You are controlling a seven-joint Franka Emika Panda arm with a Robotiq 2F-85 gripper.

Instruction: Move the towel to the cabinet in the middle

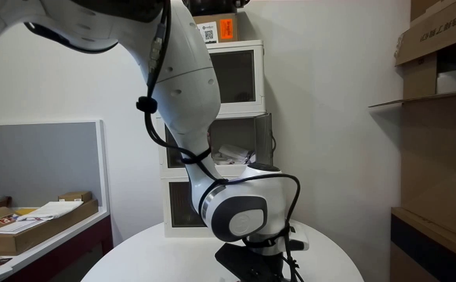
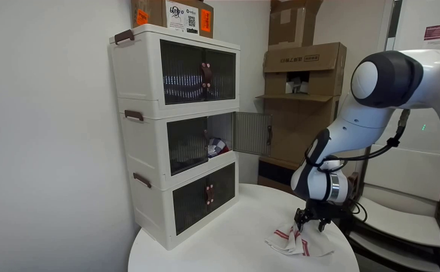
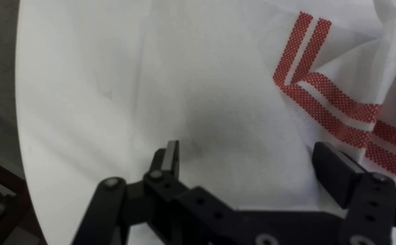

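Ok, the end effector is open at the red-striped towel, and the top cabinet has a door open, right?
One slip: the open door is on the middle cabinet, not the top, as both exterior views show. The end effector is open at the red-striped towel, as you say.

in an exterior view, the bottom cabinet stands on the worktop, with the middle cabinet and top cabinet stacked above and a box on top. cloth lies in the middle cabinet. the towel lies farther right on the worktop, under the claw; a chair stands behind, right.
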